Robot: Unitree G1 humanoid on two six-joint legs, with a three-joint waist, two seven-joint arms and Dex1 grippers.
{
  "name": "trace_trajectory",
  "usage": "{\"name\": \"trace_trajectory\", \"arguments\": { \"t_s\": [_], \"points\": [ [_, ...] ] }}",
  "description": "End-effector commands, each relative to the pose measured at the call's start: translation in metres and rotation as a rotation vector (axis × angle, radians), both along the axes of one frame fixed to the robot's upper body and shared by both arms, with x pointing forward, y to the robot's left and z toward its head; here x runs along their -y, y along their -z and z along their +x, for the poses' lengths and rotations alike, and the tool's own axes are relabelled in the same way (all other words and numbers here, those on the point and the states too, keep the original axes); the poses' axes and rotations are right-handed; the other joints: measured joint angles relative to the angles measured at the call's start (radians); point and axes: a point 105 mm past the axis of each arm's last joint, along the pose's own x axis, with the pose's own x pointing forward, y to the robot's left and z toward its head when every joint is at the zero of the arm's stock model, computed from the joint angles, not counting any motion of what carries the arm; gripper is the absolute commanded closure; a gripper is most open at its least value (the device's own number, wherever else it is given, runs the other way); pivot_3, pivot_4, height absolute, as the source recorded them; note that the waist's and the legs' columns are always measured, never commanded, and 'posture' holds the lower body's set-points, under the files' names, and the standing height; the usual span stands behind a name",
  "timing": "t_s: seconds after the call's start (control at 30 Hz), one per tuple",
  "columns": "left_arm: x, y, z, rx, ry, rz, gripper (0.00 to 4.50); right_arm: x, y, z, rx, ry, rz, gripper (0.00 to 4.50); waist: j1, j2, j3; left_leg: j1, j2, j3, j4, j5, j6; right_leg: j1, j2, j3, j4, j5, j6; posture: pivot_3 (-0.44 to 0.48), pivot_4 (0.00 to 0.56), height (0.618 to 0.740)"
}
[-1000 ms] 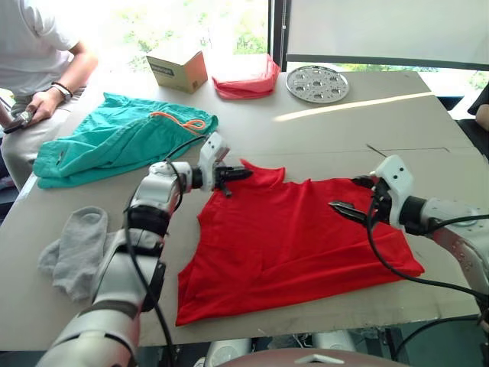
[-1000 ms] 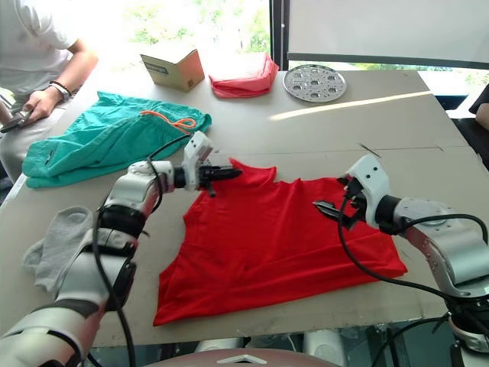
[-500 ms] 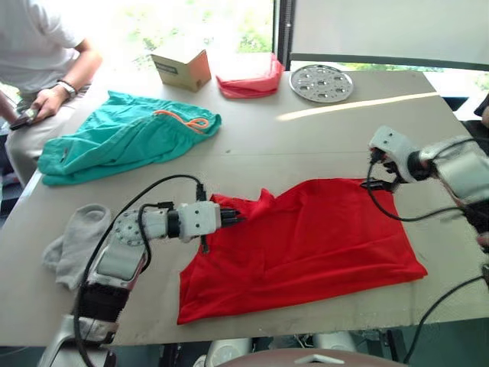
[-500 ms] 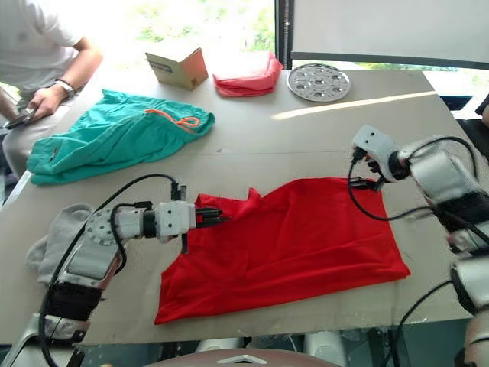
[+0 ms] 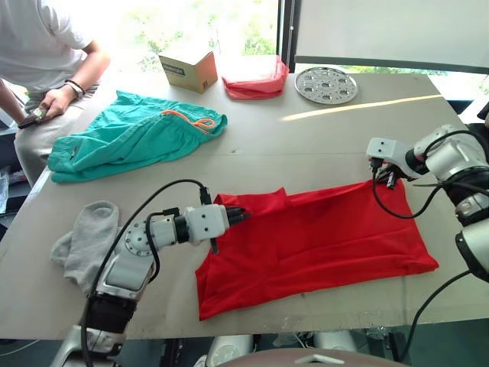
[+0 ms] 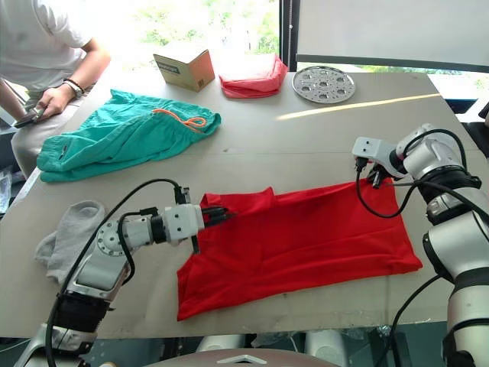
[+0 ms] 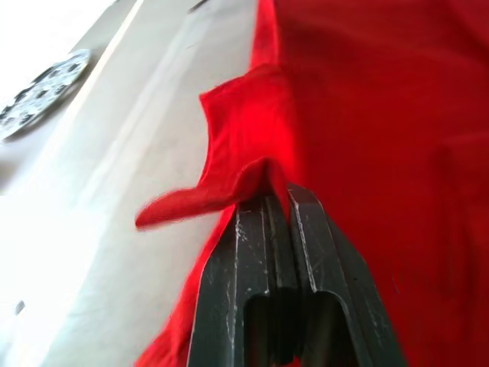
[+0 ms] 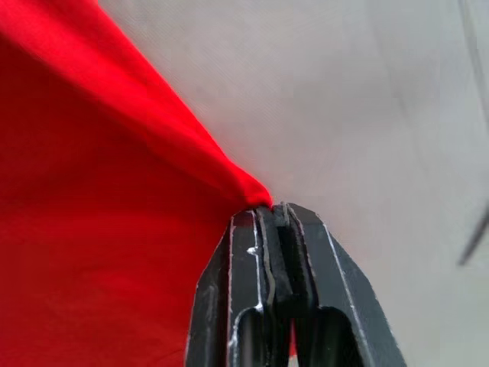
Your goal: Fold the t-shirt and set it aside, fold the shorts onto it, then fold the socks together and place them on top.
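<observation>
Left end effector (image 7: 276, 200) clamped on t-shirt (image 5: 321, 241) | right end effector (image 8: 273, 212) clamped on its corner | collar strip hidden

I can't see the person's (image 5: 46, 53) upper part; the frame's top and left edges cut it off. My left forearm covers part of the socks (image 5: 88, 241). The print on the box (image 5: 189, 69) is too small to read. The shirt (image 7: 359, 115) runs off the left wrist view's edges.
</observation>
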Motion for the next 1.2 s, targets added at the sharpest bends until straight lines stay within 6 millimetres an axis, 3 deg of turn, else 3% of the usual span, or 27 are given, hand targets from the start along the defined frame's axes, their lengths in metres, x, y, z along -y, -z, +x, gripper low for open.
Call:
{"name": "trace_trajectory", "arguments": {
  "t_s": [0.03,0.17,0.27,0.37,0.43,0.53,0.57,0.6,0.67,0.8,0.93,1.07,1.2],
  "points": [
    [-0.007,-0.030,0.021,0.177,-0.020,0.019,4.50,-0.007,-0.037,0.004,0.199,-0.089,0.050,4.44,-0.003,0.000,0.000,0.000,0.000,0.000,-0.001,0.000,0.000,-0.001,0.000,0.000,0.000,0.000,0.000,0.000,0.150,0.740],
    [-0.007,-0.038,0.025,0.297,0.049,0.088,4.50,-0.009,-0.032,-0.014,0.212,-0.123,0.083,4.44,-0.013,0.001,-0.001,-0.001,0.001,0.000,-0.002,0.001,-0.002,-0.002,0.001,-0.002,0.000,0.000,0.000,0.000,0.150,0.740],
    [-0.003,-0.020,0.008,0.342,0.175,0.164,4.50,-0.009,-0.014,-0.032,0.195,-0.178,0.052,4.44,-0.018,0.001,-0.001,-0.001,0.002,0.000,-0.002,0.001,-0.003,-0.002,0.001,-0.004,0.000,0.000,0.000,0.000,0.150,0.740],
    [-0.002,-0.003,-0.011,0.295,0.249,0.167,4.50,-0.013,0.000,-0.053,0.118,-0.202,0.080,3.49,-0.021,0.002,-0.001,0.000,0.002,0.002,-0.002,0.001,-0.002,-0.002,0.000,-0.003,0.000,0.000,0.000,0.000,0.150,0.740],
    [-0.007,0.004,-0.019,0.214,0.242,0.133,4.50,-0.011,0.001,-0.058,0.121,-0.191,0.070,2.45,-0.022,0.003,-0.001,0.001,0.002,0.004,-0.001,0.001,-0.002,-0.002,0.000,0.000,0.000,0.000,0.000,0.000,0.150,0.740],
    [-0.021,-0.006,-0.016,-0.076,0.053,-0.146,3.47,-0.010,-0.005,-0.065,0.113,-0.149,0.117,1.14,-0.020,0.003,-0.001,0.001,0.003,0.003,-0.001,0.001,-0.001,-0.002,0.000,-0.001,0.000,0.000,0.001,0.000,0.150,0.740],
    [-0.031,-0.013,-0.016,-0.288,-0.050,-0.321,3.28,-0.009,-0.014,-0.067,0.118,-0.140,0.140,0.89,-0.018,0.003,-0.001,0.000,0.003,0.003,-0.001,0.000,-0.001,-0.002,0.000,0.000,0.000,0.000,0.001,0.000,0.150,0.740],
    [-0.034,-0.015,-0.020,-0.457,-0.100,-0.418,3.28,-0.008,-0.022,-0.066,0.135,-0.128,0.153,0.89,-0.019,0.002,-0.001,0.000,0.003,0.002,-0.001,0.000,0.000,-0.002,0.000,0.001,0.000,0.000,0.001,0.000,0.150,0.740],
    [-0.033,-0.021,-0.028,-0.637,-0.132,-0.488,3.28,-0.007,-0.032,-0.064,0.155,-0.128,0.143,0.89,-0.020,0.003,0.000,-0.002,0.004,0.000,0.000,0.000,0.000,-0.002,-0.004,0.002,0.000,0.000,0.001,0.000,0.150,0.740],
    [-0.028,-0.033,-0.025,-0.753,-0.205,-0.555,3.28,-0.007,-0.036,-0.061,0.164,-0.140,0.105,0.89,-0.014,0.005,0.001,0.000,0.002,-0.002,0.000,0.000,0.000,0.000,-0.001,0.000,-0.001,0.000,0.001,0.000,0.150,0.740],
    [-0.014,-0.027,-0.029,-0.877,-0.241,-0.539,3.28,0.004,-0.027,-0.068,0.062,-0.123,0.053,0.89,-0.015,0.005,0.001,0.000,0.001,-0.003,0.000,0.000,0.000,0.000,-0.001,0.001,-0.001,0.000,0.001,0.000,0.150,0.740],
    [-0.022,-0.027,-0.019,-0.981,-0.375,-0.657,3.28,0.012,-0.030,-0.069,0.039,-0.105,0.025,0.89,-0.016,0.005,0.001,0.000,0.001,-0.003,0.000,0.000,0.000,0.001,0.000,0.001,-0.001,0.000,0.001,0.000,0.150,0.740],
    [-0.031,-0.025,-0.026,-1.044,-0.450,-0.683,3.28,0.011,-0.030,-0.071,0.036,-0.110,0.028,0.89,-0.021,0.005,0.001,0.001,0.001,-0.004,0.000,0.000,-0.001,0.001,0.000,0.003,-0.001,0.000,0.001,0.000,0.150,0.740]
  ]
}}
